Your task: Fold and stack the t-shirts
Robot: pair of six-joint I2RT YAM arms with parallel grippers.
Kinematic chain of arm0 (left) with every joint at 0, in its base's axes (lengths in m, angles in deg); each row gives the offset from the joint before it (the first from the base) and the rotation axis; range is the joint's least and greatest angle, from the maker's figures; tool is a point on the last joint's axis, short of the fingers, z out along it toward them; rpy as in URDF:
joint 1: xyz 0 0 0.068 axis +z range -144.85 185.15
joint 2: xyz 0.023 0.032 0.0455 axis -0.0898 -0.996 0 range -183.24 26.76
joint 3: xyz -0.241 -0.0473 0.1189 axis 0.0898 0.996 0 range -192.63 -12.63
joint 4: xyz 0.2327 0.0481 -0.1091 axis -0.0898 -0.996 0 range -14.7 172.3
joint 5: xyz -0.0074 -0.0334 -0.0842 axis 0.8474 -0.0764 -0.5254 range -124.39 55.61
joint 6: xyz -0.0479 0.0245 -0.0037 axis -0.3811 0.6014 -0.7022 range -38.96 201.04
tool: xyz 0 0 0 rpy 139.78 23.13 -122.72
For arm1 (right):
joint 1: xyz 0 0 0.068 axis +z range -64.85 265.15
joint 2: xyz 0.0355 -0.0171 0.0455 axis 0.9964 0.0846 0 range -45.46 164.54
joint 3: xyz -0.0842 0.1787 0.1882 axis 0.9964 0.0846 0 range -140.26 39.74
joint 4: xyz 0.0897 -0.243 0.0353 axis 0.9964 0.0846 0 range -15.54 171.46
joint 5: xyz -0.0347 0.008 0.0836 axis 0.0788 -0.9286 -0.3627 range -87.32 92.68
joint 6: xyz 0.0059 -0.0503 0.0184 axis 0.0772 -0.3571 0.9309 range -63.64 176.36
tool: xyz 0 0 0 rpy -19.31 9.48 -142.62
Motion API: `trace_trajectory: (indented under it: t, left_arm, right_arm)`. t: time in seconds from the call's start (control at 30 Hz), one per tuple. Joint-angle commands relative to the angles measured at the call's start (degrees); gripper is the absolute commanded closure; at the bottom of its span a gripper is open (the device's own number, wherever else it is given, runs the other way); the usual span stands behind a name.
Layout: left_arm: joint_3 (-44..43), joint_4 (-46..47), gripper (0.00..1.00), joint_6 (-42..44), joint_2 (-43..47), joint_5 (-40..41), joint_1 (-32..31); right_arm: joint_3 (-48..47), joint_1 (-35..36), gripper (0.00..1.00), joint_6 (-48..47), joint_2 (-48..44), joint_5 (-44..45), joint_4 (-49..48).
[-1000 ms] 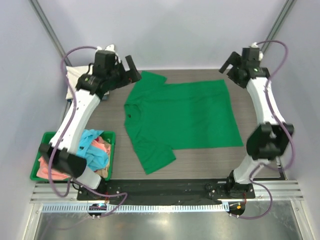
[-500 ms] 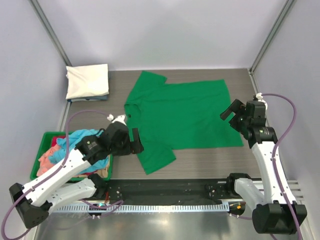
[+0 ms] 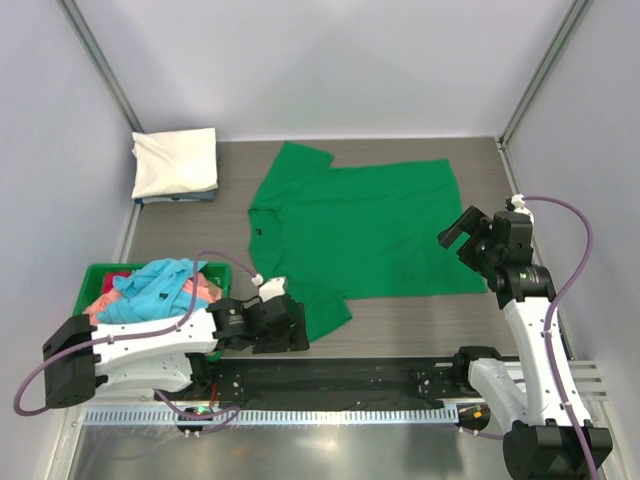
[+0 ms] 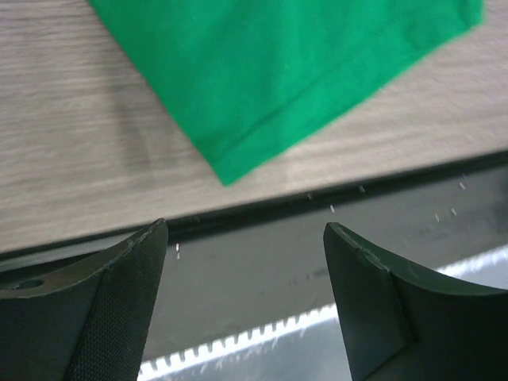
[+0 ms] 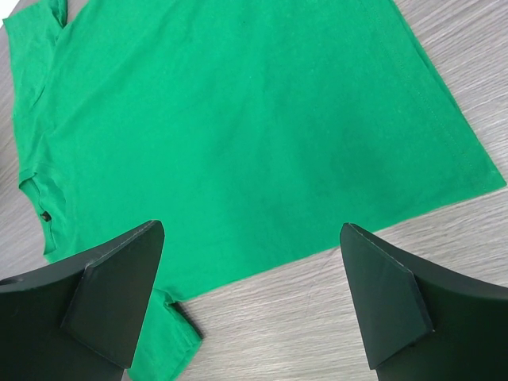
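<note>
Left gripper sits low at the table's near edge, about 7 o'clock, fingers spread apart, holding nothing. Wrist view: the corner of the green t-shirt's near sleeve lies just beyond the fingertips, not touching them, hem stitching visible. Green bin at 8 o'clock, off the table's left side, holds a loose heap: light blue shirt on top, salmon-pink shirt under it, both crumpled.

Right gripper is raised at 3 o'clock, jaws wide apart and empty, looking down over the shirt's hem side.

Green t-shirt fills the middle of the wood-grain table. It lies spread flat and unfolded: collar toward 9 o'clock, straight hem toward 3 o'clock, one sleeve pointing to 6, the other to 12. Plain bright green, mostly smooth with faint wrinkles, small dark tag at the neckline.

Cream-white shirt at 11 o'clock in the far left corner, folded into a neat rectangle, well apart from the green one. A thin bluish edge shows beneath it; cannot tell what that is.
</note>
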Motion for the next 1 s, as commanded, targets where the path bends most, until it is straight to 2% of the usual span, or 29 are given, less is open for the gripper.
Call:
trace_trajectory:
  t: [0.0, 0.2, 0.43, 0.53, 0.57, 0.63, 0.67, 0.73, 0.83, 0.97]
  left_arm:
    - [1.4, 8.8, 0.2, -3.4, -3.0, 3.7, -0.3]
    - [2.1, 11.9, 0.29, -3.3, -8.8, 6.2, -0.3]
    - [4.0, 14.9, 0.43, -1.8, -12.4, 7.5, -0.1]
    - [5.4, 17.7, 0.58, -1.0, -11.8, 8.0, -0.1]
    - [6.0, 19.1, 0.73, -0.9, -11.5, 8.4, 0.0]
    - [6.7, 20.2, 0.95, -0.4, -11.0, 8.6, 0.4]
    - [7.6, 21.6, 1.0, -0.3, -10.5, 8.6, 0.6]
    - [8.3, 23.0, 1.0, 1.0, -10.3, 8.2, 1.5]
    - [10.1, 26.3, 1.0, 3.3, -10.1, 6.2, 2.9]
    - [13.4, 31.5, 1.0, 5.0, -8.0, 3.4, 5.3]
  right_arm:
    - [0.4, 0.2, 0.01, -0.4, 0.2, -0.3, -1.6]
    - [2.0, 0.2, 0.01, -0.6, 0.6, -0.5, -2.2]
    - [4.6, 0.3, 0.01, 0.3, 0.1, -0.2, -4.8]
    - [6.3, 0.3, 0.01, 0.9, 1.1, 0.6, -5.9]
    - [6.6, 0.2, 0.01, 1.3, 2.1, 1.6, -5.9]
    - [6.6, 0.2, 0.0, 2.3, 5.3, 6.3, -4.6]
    - [6.5, 0.0, 0.0, 2.9, 6.2, 9.3, -4.2]
    - [6.9, -1.5, 0.0, 4.5, 8.9, 10.4, -3.7]
    - [10.5, -6.6, 0.02, 6.6, 11.7, 6.9, -5.3]
    - [14.0, -10.6, 0.13, 8.3, 14.8, 4.2, -8.4]
